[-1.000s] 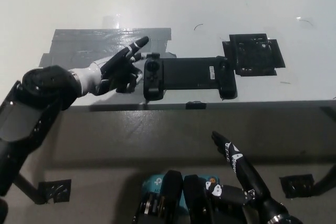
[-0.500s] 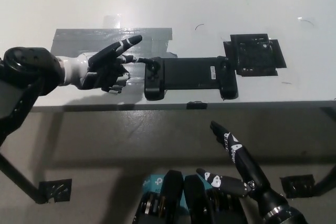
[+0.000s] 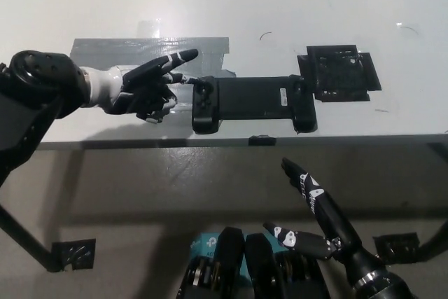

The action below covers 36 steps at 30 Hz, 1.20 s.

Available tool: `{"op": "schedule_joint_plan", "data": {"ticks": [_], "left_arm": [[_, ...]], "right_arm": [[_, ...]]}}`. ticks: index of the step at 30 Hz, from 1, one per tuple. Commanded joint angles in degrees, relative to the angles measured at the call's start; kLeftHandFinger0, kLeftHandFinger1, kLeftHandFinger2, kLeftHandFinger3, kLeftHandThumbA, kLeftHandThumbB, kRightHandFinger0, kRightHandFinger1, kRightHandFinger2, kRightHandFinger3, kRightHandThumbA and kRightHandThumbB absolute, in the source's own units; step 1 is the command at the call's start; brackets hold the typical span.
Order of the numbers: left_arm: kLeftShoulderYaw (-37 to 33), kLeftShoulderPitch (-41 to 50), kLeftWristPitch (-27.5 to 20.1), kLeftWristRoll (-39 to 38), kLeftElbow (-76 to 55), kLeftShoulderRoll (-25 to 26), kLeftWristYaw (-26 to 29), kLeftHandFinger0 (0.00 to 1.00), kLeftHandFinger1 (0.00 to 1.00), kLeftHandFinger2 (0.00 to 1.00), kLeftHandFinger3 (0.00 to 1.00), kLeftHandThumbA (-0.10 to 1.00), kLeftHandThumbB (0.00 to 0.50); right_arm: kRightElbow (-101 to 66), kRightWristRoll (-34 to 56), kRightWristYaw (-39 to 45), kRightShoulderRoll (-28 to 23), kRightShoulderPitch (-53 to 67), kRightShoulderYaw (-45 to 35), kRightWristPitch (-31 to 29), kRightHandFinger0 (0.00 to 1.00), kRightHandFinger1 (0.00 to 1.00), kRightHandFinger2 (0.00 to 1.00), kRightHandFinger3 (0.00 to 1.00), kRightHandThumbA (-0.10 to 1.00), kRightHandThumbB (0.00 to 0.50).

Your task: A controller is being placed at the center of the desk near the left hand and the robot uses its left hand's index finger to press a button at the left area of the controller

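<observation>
The controller (image 3: pixel 252 103) is lying flat and lengthwise near the middle of the white tabletop (image 3: pixel 280 5), close to its front edge; a black square pad (image 3: pixel 339 73) is sitting just beyond its right end, toward two o'clock, and a grey taped patch (image 3: pixel 119 54) is spreading out at ten o'clock from its left grip. The left robot hand (image 3: pixel 143 89) is reaching in from nine o'clock, holding nothing; two fingers are stretching forward and apart while the others are curling under; the lower fingertip (image 3: pixel 187 80) is meeting the upper left corner of the controller's left grip, though actual contact with a button is too small to tell. The right robot hand (image 3: pixel 315 222) is hanging below the tabletop edge at five o'clock, fingers spread and empty.
</observation>
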Motion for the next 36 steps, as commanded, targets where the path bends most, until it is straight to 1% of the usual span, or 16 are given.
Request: {"op": "schedule_joint_plan", "data": {"ticks": [1, 4, 6, 7, 8, 9, 10, 12, 13, 15, 18, 22, 26, 31, 35, 36], "left_arm": [[-0.5, -4.3, 0.9, 2.7, -0.2, -0.1, -0.7, 0.00, 0.00, 0.03, 1.00, 1.00, 0.436], [-1.4, -4.8, 0.9, 4.0, 1.3, -0.8, -0.4, 0.00, 0.00, 0.02, 1.00, 1.00, 0.439], [-2.3, -5.2, 0.9, 5.5, 1.8, -0.9, -0.2, 0.00, 0.00, 0.07, 1.00, 1.00, 0.448], [-2.6, -5.4, 0.9, 6.4, 1.7, -0.9, -0.2, 0.00, 0.00, 0.10, 1.00, 1.00, 0.465], [-2.8, -5.5, 0.9, 6.9, 1.7, -1.0, -0.3, 0.00, 0.00, 0.14, 1.00, 1.00, 0.470], [-2.5, -5.4, 0.9, 7.2, 1.7, -1.0, -0.4, 0.00, 0.00, 0.20, 1.00, 1.00, 0.455], [-2.4, -5.5, 0.9, 7.4, 1.9, -1.2, -0.5, 0.00, 0.00, 0.28, 1.00, 1.00, 0.449], [-2.2, -5.5, 0.9, 8.1, 2.0, -1.4, -0.8, 0.00, 0.00, 0.36, 1.00, 1.00, 0.444], [-2.1, -5.6, 0.9, 8.7, 2.0, -1.5, -0.9, 0.00, 0.00, 0.37, 1.00, 1.00, 0.437], [-2.1, -5.5, 0.9, 9.8, 1.7, -1.6, -1.3, 0.00, 0.00, 0.37, 1.00, 1.00, 0.434], [-1.7, -5.7, 0.9, 10.4, 2.5, -2.2, -1.5, 0.00, 0.00, 0.38, 1.00, 1.00, 0.443], [-1.5, -5.8, 0.9, 12.5, 2.8, -2.4, -2.5, 0.00, 0.00, 0.39, 1.00, 1.00, 0.464], [-0.9, -6.3, 0.9, 13.4, 3.4, -2.6, -3.6, 0.00, 0.00, 0.38, 1.00, 1.00, 0.479], [0.9, -6.3, 0.9, 13.9, 3.5, -2.7, -3.5, 0.00, 0.00, 0.39, 1.00, 1.00, 0.455], [1.5, -6.5, 0.9, 14.8, 3.6, -2.9, -4.1, 0.00, 0.00, 0.39, 1.00, 1.00, 0.446], [1.5, -6.6, 0.9, 15.3, 3.4, -2.8, -4.1, 0.00, 0.00, 0.39, 1.00, 1.00, 0.451]], "right_arm": [[-1.5, -0.7, 0.6, 0.0, -1.2, 0.0, -2.3, 1.00, 1.00, 1.00, 1.00, 0.78, 0.246], [-1.7, -0.6, 1.0, -0.2, -1.3, 0.0, -2.2, 1.00, 1.00, 1.00, 1.00, 0.78, 0.241], [-2.0, -0.6, 0.9, -0.3, -1.4, -0.1, -1.6, 1.00, 1.00, 1.00, 1.00, 0.78, 0.244], [-2.0, -0.5, 0.9, -0.3, -1.5, -0.1, -1.6, 1.00, 1.00, 1.00, 1.00, 0.78, 0.244], [-2.0, -0.5, 0.9, -0.3, -1.5, -0.1, -1.6, 1.00, 1.00, 1.00, 1.00, 0.78, 0.243], [-2.0, -0.7, 0.9, -0.4, -1.5, -0.1, -1.7, 1.00, 1.00, 1.00, 1.00, 0.78, 0.241], [-2.0, -0.7, 0.8, -0.4, -1.5, -0.1, -1.7, 1.00, 1.00, 1.00, 1.00, 0.79, 0.242], [-2.1, -0.5, 0.9, -0.4, -1.4, -0.2, -1.7, 1.00, 1.00, 1.00, 1.00, 0.79, 0.243], [-2.0, -0.4, 0.9, -0.4, -1.6, -0.3, -1.9, 1.00, 1.00, 1.00, 1.00, 0.78, 0.244], [-2.0, -0.2, 0.9, -0.3, -1.6, -0.4, -2.0, 1.00, 1.00, 1.00, 1.00, 0.78, 0.246], [-2.0, -0.2, 1.0, -0.4, -1.7, -0.4, -1.7, 1.00, 1.00, 1.00, 1.00, 0.79, 0.250], [-1.7, -0.1, 0.9, -0.3, -2.0, -0.6, -2.2, 1.00, 1.00, 1.00, 1.00, 0.79, 0.259], [-1.9, -0.3, 0.9, -0.5, -2.1, -0.7, -1.6, 1.00, 1.00, 1.00, 1.00, 0.80, 0.263], [-1.8, -0.4, 0.8, -0.4, -2.3, -0.7, -2.0, 1.00, 1.00, 1.00, 1.00, 0.81, 0.265], [-1.9, -0.5, 0.8, -0.5, -2.4, -0.7, -2.0, 1.00, 1.00, 1.00, 1.00, 0.80, 0.260], [-1.9, -0.6, 0.8, -0.4, -2.5, -0.7, -2.0, 1.00, 1.00, 1.00, 1.00, 0.80, 0.262]]}}
